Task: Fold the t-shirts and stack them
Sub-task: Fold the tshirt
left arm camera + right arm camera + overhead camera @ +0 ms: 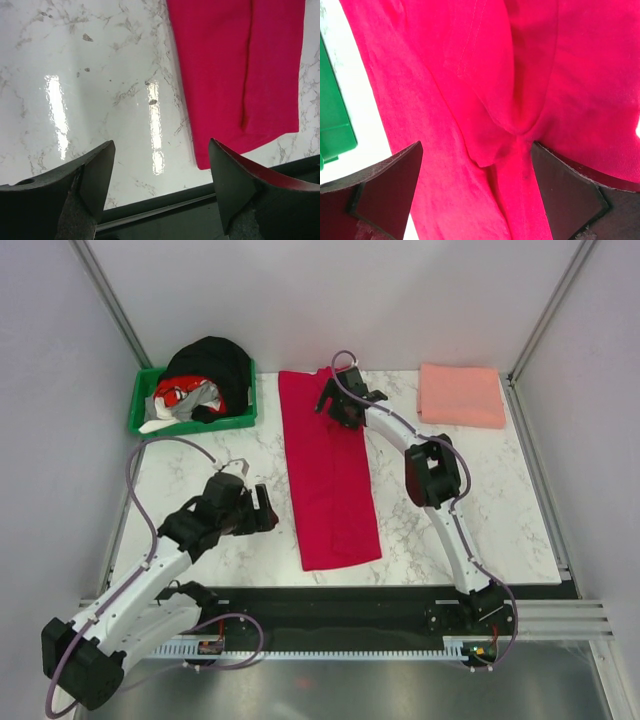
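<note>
Red t-shirt [330, 480] [235, 65] [520, 75]: folded lengthwise into a long narrow strip. It lies flat down the middle of the marble-patterned desk [420, 530], running from the far edge almost to the near edge. A lengthwise crease shows near its near end.

Pink t-shirt [462, 395]: folded to a neat rectangle at the far right corner of the desk, well apart from the red one.

Green plastic bin [140, 412] [335, 125]: far left corner, heaped with black, red and white cloth. Any print on that cloth is too small to read.

Right hand [335, 405] [476, 145]: the arm is stretched forward and bent at the elbow, with the hand over the far end of the red strip. Its fingers are spread wide. The cloth between them is bunched into a small raised fold. Contact with the cloth cannot be told.

Left hand [264, 508] [160, 145]: the arm is angled inward from the near left, with the hand raised over bare desk, just beside the left edge of the red strip toward its near end. The fingers are apart, nothing between them, and the shirt's near left corner shows past the right fingertip.
</note>
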Available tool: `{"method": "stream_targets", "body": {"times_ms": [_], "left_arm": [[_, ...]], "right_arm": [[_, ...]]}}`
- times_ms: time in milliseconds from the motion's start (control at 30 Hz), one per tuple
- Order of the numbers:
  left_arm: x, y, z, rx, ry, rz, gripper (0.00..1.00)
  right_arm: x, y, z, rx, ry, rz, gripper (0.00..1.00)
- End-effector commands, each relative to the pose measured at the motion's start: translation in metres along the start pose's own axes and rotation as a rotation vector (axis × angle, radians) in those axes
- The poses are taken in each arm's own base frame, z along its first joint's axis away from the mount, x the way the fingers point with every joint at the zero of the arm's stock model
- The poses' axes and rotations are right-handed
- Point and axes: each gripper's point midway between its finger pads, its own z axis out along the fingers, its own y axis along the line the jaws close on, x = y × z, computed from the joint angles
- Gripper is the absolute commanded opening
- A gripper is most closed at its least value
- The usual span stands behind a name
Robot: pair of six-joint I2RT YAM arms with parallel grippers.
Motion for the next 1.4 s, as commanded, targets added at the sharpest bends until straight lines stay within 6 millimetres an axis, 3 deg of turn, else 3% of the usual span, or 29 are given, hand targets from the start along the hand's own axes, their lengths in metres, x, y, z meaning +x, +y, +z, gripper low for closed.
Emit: {"method": "stream_targets", "body": {"times_ms": [0, 100, 167, 233, 300, 333, 400, 433, 467, 500, 533, 567, 600, 633, 667, 700, 733, 833, 933, 1167, 1367], "left_arm": [[0.002, -0.014, -0.002, 0.056, -0.009, -0.049, 0.82], [0.008, -0.017, -0.003, 0.075, 0.007, -0.075, 0.8], [0.013, -0.019, -0.003, 0.081, 0.028, -0.079, 0.75], [0.024, -0.028, -0.003, 0.116, 0.078, -0.078, 0.75], [0.038, -0.033, 0.0, 0.12, 0.129, -0.075, 0.74], [0.044, -0.035, 0.0, 0.121, 0.145, -0.078, 0.74], [0.06, -0.041, 0.0, 0.124, 0.184, -0.087, 0.74], [0.065, -0.042, 0.001, 0.123, 0.195, -0.091, 0.74], [0.074, -0.04, 0.004, 0.113, 0.21, -0.096, 0.73], [0.081, -0.044, 0.004, 0.119, 0.222, -0.102, 0.73], [0.086, -0.044, 0.005, 0.12, 0.231, -0.107, 0.73], [0.097, -0.041, 0.009, 0.112, 0.251, -0.109, 0.73], [0.101, -0.048, 0.012, 0.135, 0.257, -0.121, 0.72], [0.105, -0.05, 0.014, 0.143, 0.263, -0.13, 0.71], [0.117, -0.046, 0.019, 0.138, 0.285, -0.136, 0.7], [0.118, -0.057, 0.022, 0.185, 0.285, -0.163, 0.69], [0.122, -0.059, 0.024, 0.199, 0.294, -0.174, 0.64], [0.136, -0.057, 0.032, 0.183, 0.306, -0.19, 0.61], [0.14, -0.058, 0.035, 0.165, 0.302, -0.178, 0.61], [0.132, -0.061, 0.037, 0.139, 0.24, -0.173, 0.61], [0.132, -0.055, 0.036, 0.119, 0.214, -0.193, 0.61]], "right_arm": [[0.015, -0.021, -0.009, 0.046, 0.073, -0.015, 0.98], [-0.021, 0.032, -0.054, -0.122, 0.032, -0.079, 0.98], [-0.037, 0.054, -0.081, -0.19, 0.02, -0.117, 0.98], [-0.052, 0.063, -0.114, -0.211, -0.006, -0.169, 0.98], [-0.049, 0.053, -0.134, -0.18, 0.008, -0.196, 0.98], [-0.042, 0.036, -0.152, -0.131, 0.018, -0.213, 0.98], [-0.021, 0.009, -0.171, -0.067, 0.057, -0.219, 0.98], [0.005, -0.025, -0.19, 0.001, 0.1, -0.22, 0.98], [0.021, -0.041, -0.199, 0.024, 0.126, -0.217, 0.98], [0.02, -0.046, -0.23, 0.022, 0.083, -0.214, 0.98], [0.067, -0.089, -0.229, 0.104, 0.169, -0.215, 0.98], [0.078, -0.103, -0.238, 0.128, 0.161, -0.212, 0.97], [0.082, -0.107, -0.262, 0.11, 0.127, -0.202, 0.96], [0.118, -0.139, -0.265, 0.161, 0.186, -0.21, 0.94], [0.131, -0.149, -0.272, 0.171, 0.194, -0.179, 0.88], [0.136, -0.15, -0.286, 0.14, 0.177, -0.165, 0.85], [0.165, -0.174, -0.289, 0.167, 0.231, -0.164, 0.81], [0.198, -0.185, -0.295, 0.111, 0.261, -0.131, 0.72], [0.218, -0.18, -0.298, 0.066, 0.287, -0.15, 0.71], [0.24, -0.158, -0.295, -0.022, 0.326, -0.159, 0.71], [0.251, -0.154, -0.289, -0.045, 0.353, -0.158, 0.7]]}}
